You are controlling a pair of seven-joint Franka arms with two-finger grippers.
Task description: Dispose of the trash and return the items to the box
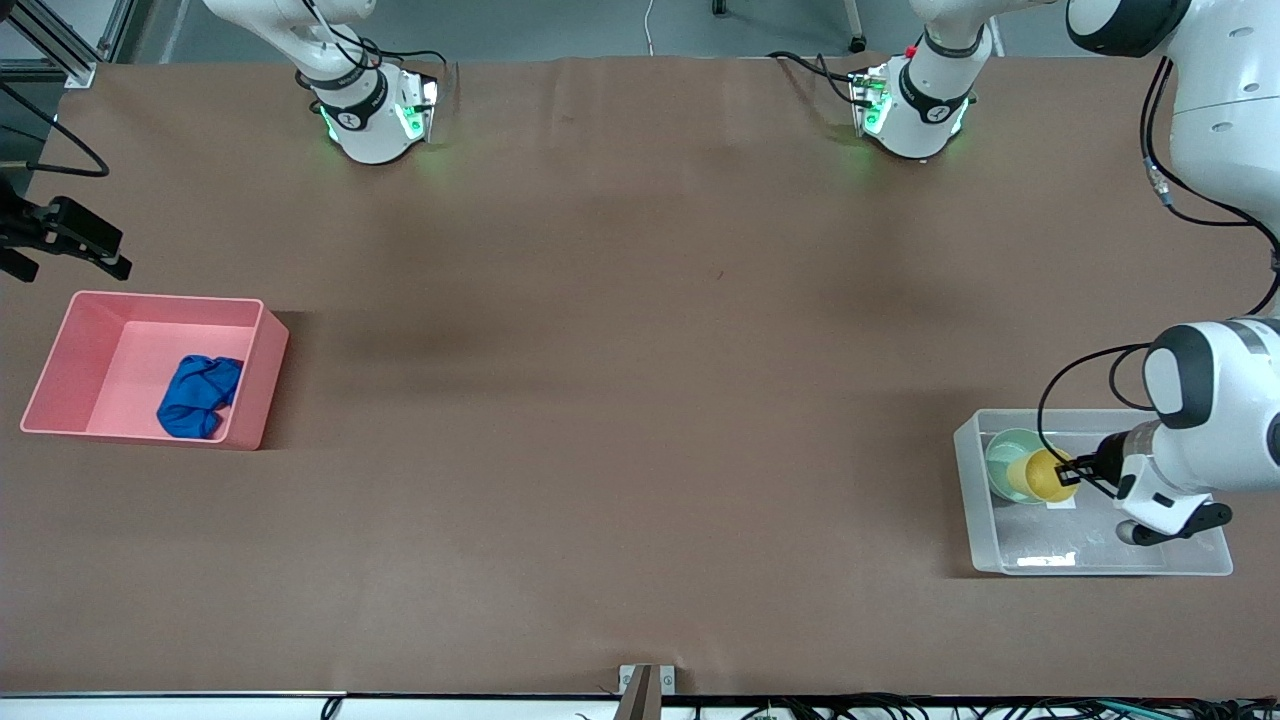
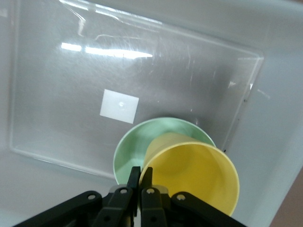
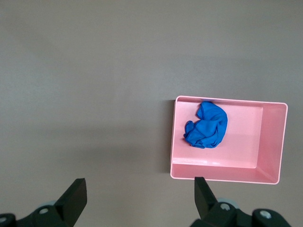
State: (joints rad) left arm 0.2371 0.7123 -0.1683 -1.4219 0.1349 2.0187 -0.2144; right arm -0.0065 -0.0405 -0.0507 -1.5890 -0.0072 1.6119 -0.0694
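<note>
Left gripper (image 2: 140, 177) — 2 fingers pinched together on the rim of the yellow cup (image 2: 196, 177), the wall of the cup caught between them. The cup tilts, its mouth open toward the wrist camera, and it overlaps the mint-green bowl (image 2: 142, 142); whether it rests in the bowl cannot be told. In the front view the same gripper (image 1: 1068, 472) is down inside the clear tub (image 1: 975, 520), cup (image 1: 1040, 475) against bowl (image 1: 1008, 455), at the tub's end toward the right arm. A white square label (image 2: 119, 106) shows on the tub's floor beside the bowl. The tub stands at the left arm's end of the table, near the front camera.

Right gripper (image 3: 139, 196) — 2 fingers spread wide, nothing between them, over bare brown table (image 3: 94, 71). It waits up high; the front view shows it at the far left edge.

Blue cloth wad (image 1: 198, 396) lies in the pink bin (image 1: 60, 370), in the corner nearest the front camera. The bin stands at the right arm's end, well apart from the tub.
</note>
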